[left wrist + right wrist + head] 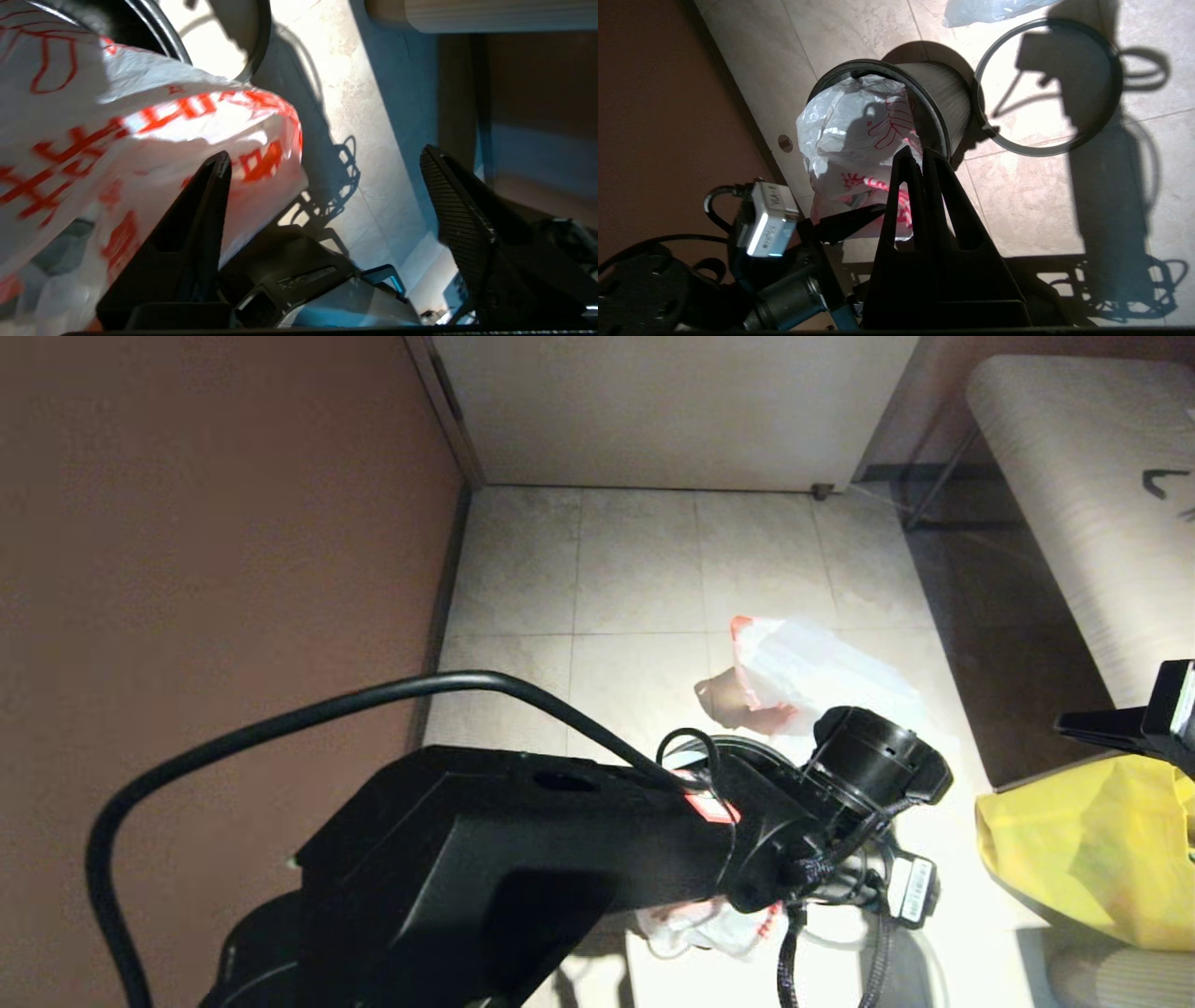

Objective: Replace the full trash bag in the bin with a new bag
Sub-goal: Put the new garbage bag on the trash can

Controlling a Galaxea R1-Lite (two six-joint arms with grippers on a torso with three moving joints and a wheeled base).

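Note:
The small black bin stands by the brown wall. The new bag, white with red drawing and characters, fills its mouth and spills over its near side. The bin's thin grey hoop lies flat on the tiles beside it. My left gripper hangs open next to the bin, one finger against the new bag, nothing between the fingers. The full trash bag, plain white with a pink-red tip, lies on the floor beyond the bin. My right gripper is shut and empty, held high to the right.
My left arm hides the bin in the head view. A large yellow bag sits on the floor at the right, below the right gripper. A pale bench stands at the far right. A brown wall runs along the left.

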